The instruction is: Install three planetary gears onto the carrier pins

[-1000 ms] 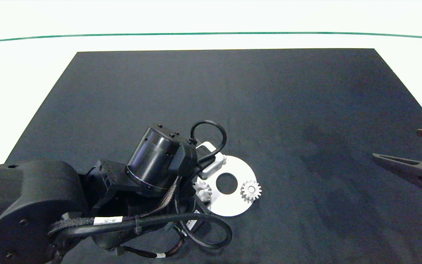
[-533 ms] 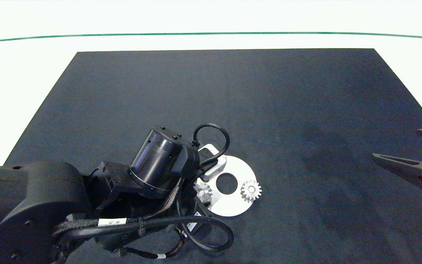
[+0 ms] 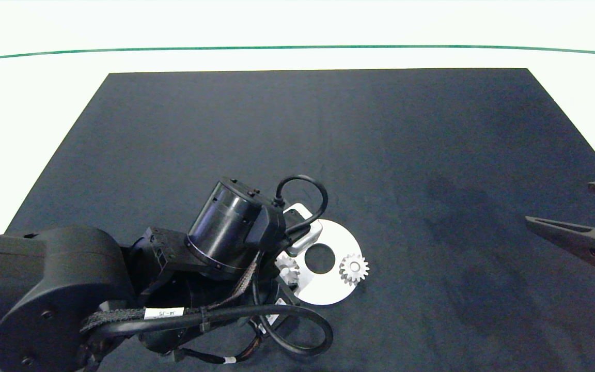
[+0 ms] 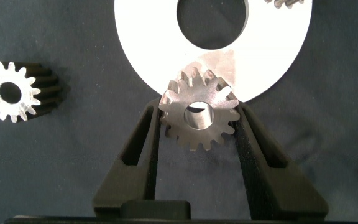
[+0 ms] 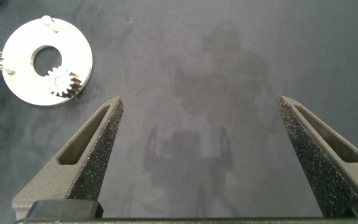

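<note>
Low centre of the head view: left gripper pinching one gear over white disc; far right, right gripper spread wide, idle.

The mat is plain black on a white desk, which bears a thin green line. The disc is white. The gears are silvery grey. Both arms are black, with grey, finely speckled fingers.
</note>
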